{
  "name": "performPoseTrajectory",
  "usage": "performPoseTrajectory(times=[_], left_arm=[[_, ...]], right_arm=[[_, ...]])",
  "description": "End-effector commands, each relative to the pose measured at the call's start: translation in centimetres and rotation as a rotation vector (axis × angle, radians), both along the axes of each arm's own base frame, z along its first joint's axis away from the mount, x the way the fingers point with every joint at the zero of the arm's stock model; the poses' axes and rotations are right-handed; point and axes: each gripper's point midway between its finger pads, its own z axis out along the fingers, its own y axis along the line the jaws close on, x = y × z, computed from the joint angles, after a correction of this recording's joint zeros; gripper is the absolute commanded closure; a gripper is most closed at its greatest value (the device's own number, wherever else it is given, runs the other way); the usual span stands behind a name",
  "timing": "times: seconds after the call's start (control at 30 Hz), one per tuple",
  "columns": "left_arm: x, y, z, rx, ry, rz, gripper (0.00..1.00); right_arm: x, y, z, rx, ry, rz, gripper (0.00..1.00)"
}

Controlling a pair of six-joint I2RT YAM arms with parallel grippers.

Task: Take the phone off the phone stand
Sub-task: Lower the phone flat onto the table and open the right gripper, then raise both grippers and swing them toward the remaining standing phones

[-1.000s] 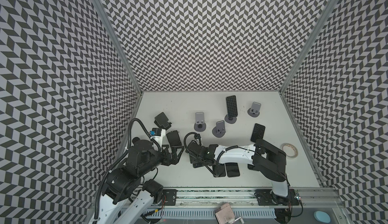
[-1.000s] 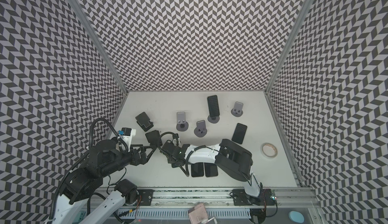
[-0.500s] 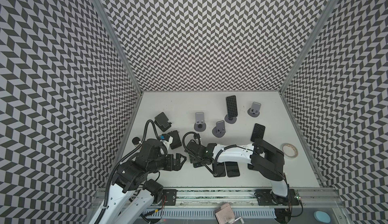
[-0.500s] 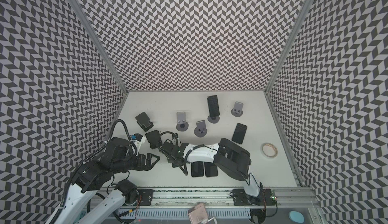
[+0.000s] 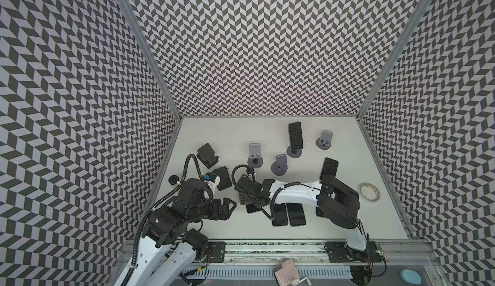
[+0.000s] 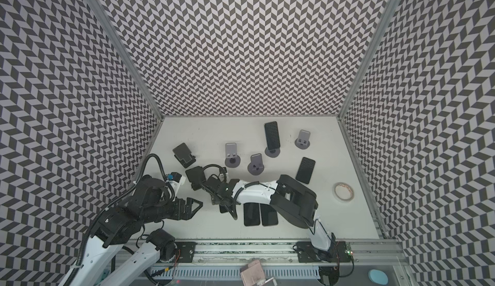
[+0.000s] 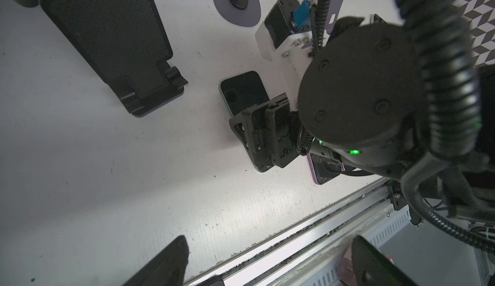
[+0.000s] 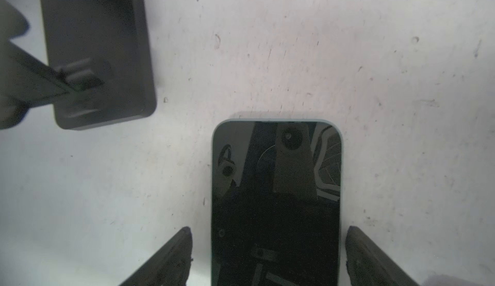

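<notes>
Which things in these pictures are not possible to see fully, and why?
- Right wrist view: the picture edge cuts off one end of the phone.
- In both top views: the right gripper covers most of that phone.
- Left wrist view: the right arm hides most of a purple-edged phone.

Dark-and-white chevron walls surround a white table bearing black stands at nine o'clock, grey stands toward twelve, a chevron-faced phone at one o'clock, glossy black phones near six, and a cream tape roll at three.
</notes>
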Motion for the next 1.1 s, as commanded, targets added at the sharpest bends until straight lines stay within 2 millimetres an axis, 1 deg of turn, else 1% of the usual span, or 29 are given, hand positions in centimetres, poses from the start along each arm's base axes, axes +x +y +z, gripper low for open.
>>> performPoseTrajectory(times=[0.0, 0.13, 0.23, 0.27, 0.4, 0.47, 0.67, 0.8, 0.9, 0.97, 1.0, 1.07], left_arm=[[0.1, 0.4, 0.1, 0.026, -0.011, -0.001, 0.05], [0.8, 0.5, 0.6, 0.046, -0.024, 0.009, 0.03], [1.4, 0.3, 1.3, 0.04, -0.047, 0.013, 0.03], [1.7, 0.1, 1.8, 0.032, -0.058, 0.012, 0.03], [2.9, -0.3, 3.9, 0.031, -0.131, 0.001, 0.03], [3.6, -0.1, 4.8, 0.04, -0.166, 0.013, 0.03], [5.5, 0.0, 8.3, 0.03, -0.27, 0.06, 0.03], [6.8, -0.4, 11.0, -0.011, -0.369, 0.08, 0.03], [8.1, -0.8, 13.1, -0.054, -0.464, 0.096, 0.03], [9.2, -1.2, 14.7, -0.086, -0.528, 0.109, 0.03], [9.7, -1.5, 15.4, -0.103, -0.555, 0.114, 0.04], [11.0, -2.0, 17.0, -0.144, -0.602, 0.14, 0.04]], right_arm=[[-0.2, -0.7, -1.6, -0.047, 0.046, -0.009, 0.12], [0.7, -0.1, 0.3, -0.038, -0.002, 0.001, 0.11], [1.5, 0.6, 2.6, -0.015, -0.048, 0.012, 0.1], [1.7, 0.8, 3.4, -0.006, -0.067, 0.018, 0.09], [2.6, 2.0, 7.8, 0.07, -0.146, 0.064, 0.11], [2.8, 2.0, 9.5, 0.093, -0.175, 0.065, 0.11], [3.2, 0.4, 13.7, 0.093, -0.249, 0.044, 0.11], [4.0, -1.0, 17.2, 0.076, -0.364, 0.041, 0.12], [5.2, -1.9, 20.3, 0.053, -0.508, 0.082, 0.11], [6.1, -2.9, 22.4, 0.041, -0.59, 0.112, 0.11], [6.8, -3.4, 23.3, 0.043, -0.612, 0.115, 0.11], [8.4, -5.2, 24.9, 0.081, -0.603, 0.103, 0.11]])
